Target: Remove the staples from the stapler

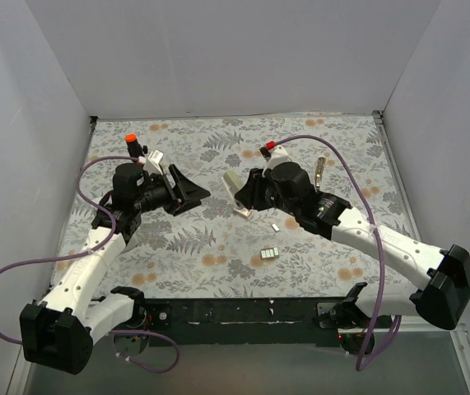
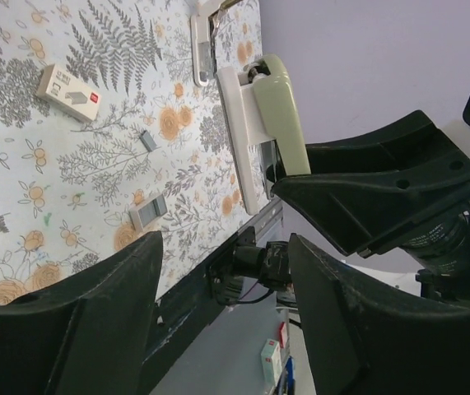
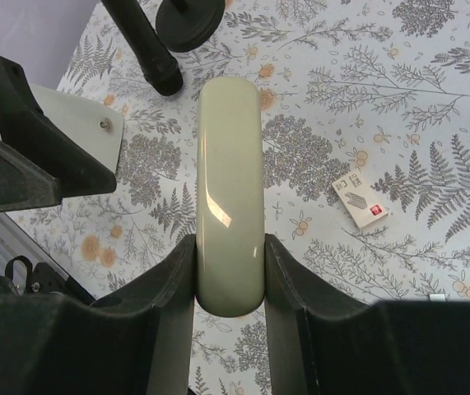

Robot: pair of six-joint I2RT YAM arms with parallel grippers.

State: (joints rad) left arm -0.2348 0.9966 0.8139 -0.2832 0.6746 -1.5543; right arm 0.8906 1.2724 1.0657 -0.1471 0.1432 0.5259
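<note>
Several short strips of staples (image 1: 269, 253) lie loose on the fern-print counter (image 1: 177, 263), nearest the arm bases, with one smaller piece just beyond them; farther in, a small white-pink box (image 1: 243, 212) lies flat; above and just past it the right end effector (image 1: 241, 193) is clamped on the stapler (image 1: 232, 182), held clear of the counter near its middle; facing it, the left end effector (image 1: 195, 197) has its fingers wide apart, gripping nothing.

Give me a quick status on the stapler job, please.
Left gripper: jaws open, empty. Right gripper: jaws shut on the stapler. Staples loose on the table. White block lies apart, nothing blocking.
</note>
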